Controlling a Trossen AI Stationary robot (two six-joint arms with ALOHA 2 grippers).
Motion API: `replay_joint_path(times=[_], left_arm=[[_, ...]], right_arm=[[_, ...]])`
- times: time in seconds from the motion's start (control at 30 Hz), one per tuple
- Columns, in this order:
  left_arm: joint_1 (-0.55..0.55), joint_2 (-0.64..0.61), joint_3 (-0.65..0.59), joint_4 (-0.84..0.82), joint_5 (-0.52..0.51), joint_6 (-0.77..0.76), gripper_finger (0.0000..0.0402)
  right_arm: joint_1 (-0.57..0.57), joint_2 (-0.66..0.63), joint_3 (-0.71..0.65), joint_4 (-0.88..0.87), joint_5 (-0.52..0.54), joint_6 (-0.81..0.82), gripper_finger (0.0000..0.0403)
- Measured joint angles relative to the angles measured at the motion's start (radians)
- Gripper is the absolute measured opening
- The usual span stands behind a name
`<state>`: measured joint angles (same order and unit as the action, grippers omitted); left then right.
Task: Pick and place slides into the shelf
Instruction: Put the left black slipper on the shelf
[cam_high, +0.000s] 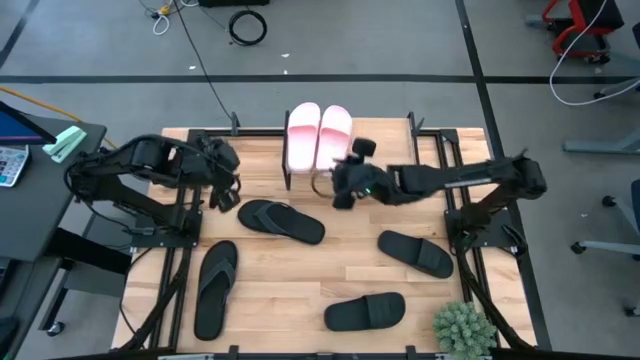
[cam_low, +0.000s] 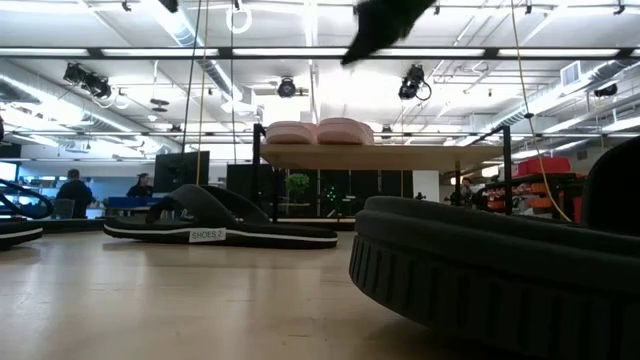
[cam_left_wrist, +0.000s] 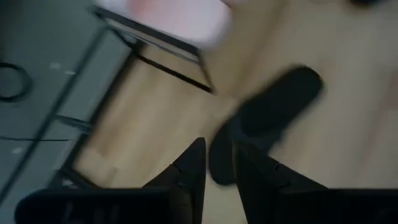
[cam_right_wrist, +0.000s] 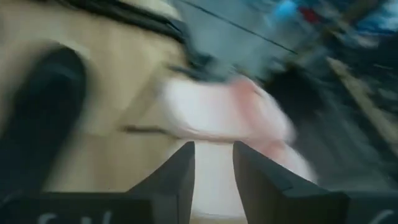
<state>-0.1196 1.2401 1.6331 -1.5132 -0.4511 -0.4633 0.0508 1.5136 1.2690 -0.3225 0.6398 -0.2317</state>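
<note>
Two pink-and-white slides (cam_high: 319, 135) lie side by side, soles down, on the top board of the shelf (cam_high: 289, 162) at the table's far edge; the low view shows them (cam_low: 320, 131) on that board (cam_low: 400, 156). One black flip-flop (cam_high: 282, 220) lies at mid-table and another (cam_high: 215, 286) near the left front. Two black wide-strap slides (cam_high: 415, 253) (cam_high: 365, 312) lie on the right half. My left gripper (cam_high: 226, 192) is high above the table. My right gripper (cam_high: 345, 186) hangs open before the shelf, nothing between its fingers (cam_right_wrist: 214, 158).
A small green plant (cam_high: 463, 328) stands at the table's near right corner. Black arm mounts run along both table sides. Bare wood lies between the sandals at the table's middle. In the low view a black slide (cam_low: 500, 270) fills the near right.
</note>
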Motion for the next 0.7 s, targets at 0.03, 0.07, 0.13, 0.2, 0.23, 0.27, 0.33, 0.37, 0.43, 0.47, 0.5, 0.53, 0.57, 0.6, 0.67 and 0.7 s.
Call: replay_joint_path(times=[0.03, 0.07, 0.13, 0.2, 0.23, 0.27, 0.33, 0.37, 0.43, 0.47, 0.5, 0.53, 0.57, 0.6, 0.67, 0.7], left_arm=[[-0.021, 0.002, -0.014, -0.001, 0.028, -0.006, 0.0082], [-0.047, 0.003, -0.032, -0.001, 0.05, -0.027, 0.008], [-0.107, 0.003, -0.08, 0.0, 0.074, -0.078, 0.0078], [-0.174, 0.001, -0.152, 0.001, 0.079, -0.138, 0.0078], [-0.207, 0.002, -0.196, 0.004, 0.08, -0.173, 0.0079], [-0.241, 0.003, -0.243, 0.005, 0.082, -0.208, 0.008], [-0.311, 0.003, -0.346, 0.021, 0.082, -0.299, 0.0082], [-0.342, 0.003, -0.399, 0.032, 0.082, -0.351, 0.0083], [-0.401, 0.003, -0.508, 0.084, 0.084, -0.476, 0.0084], [-0.425, 0.003, -0.561, 0.118, 0.088, -0.527, 0.0083], [-0.446, 0.003, -0.609, 0.155, 0.098, -0.546, 0.0082], [-0.461, 0.003, -0.653, 0.191, 0.112, -0.525, 0.0081], [-0.469, 0.003, -0.69, 0.227, 0.125, -0.48, 0.0079], [-0.475, 0.003, -0.727, 0.265, 0.14, -0.441, 0.0078], [-0.482, 0.003, -0.788, 0.328, 0.166, -0.412, 0.0079], [-0.486, 0.003, -0.811, 0.358, 0.178, -0.41, 0.008]], right_arm=[[0.026, -0.015, 0.0, -0.012, -0.041, 0.032, 0.0114], [0.051, -0.026, 0.0, -0.029, -0.087, 0.069, 0.0112], [0.098, -0.046, 0.0, -0.064, -0.196, 0.15, 0.011], [0.139, -0.053, 0.0, -0.107, -0.271, 0.221, 0.011], [0.16, -0.053, 0.0, -0.123, -0.288, 0.248, 0.0109], [0.18, -0.052, -0.007, -0.125, -0.29, 0.266, 0.0109], [0.213, -0.044, -0.027, -0.128, -0.29, 0.283, 0.011], [0.227, -0.038, -0.035, -0.128, -0.29, 0.284, 0.011], [0.25, -0.015, -0.052, -0.119, -0.291, 0.284, 0.011], [0.257, -0.003, -0.06, -0.106, -0.29, 0.283, 0.0109], [0.263, 0.01, -0.065, -0.094, -0.291, 0.282, 0.0109], [0.264, 0.023, -0.068, -0.087, -0.29, 0.281, 0.0109], [0.265, 0.035, -0.071, -0.084, -0.29, 0.281, 0.0108], [0.266, 0.047, -0.072, -0.084, -0.288, 0.281, 0.0108], [0.266, 0.069, -0.075, -0.084, -0.281, 0.281, 0.0107], [0.266, 0.078, -0.075, -0.084, -0.277, 0.28, 0.0108]])
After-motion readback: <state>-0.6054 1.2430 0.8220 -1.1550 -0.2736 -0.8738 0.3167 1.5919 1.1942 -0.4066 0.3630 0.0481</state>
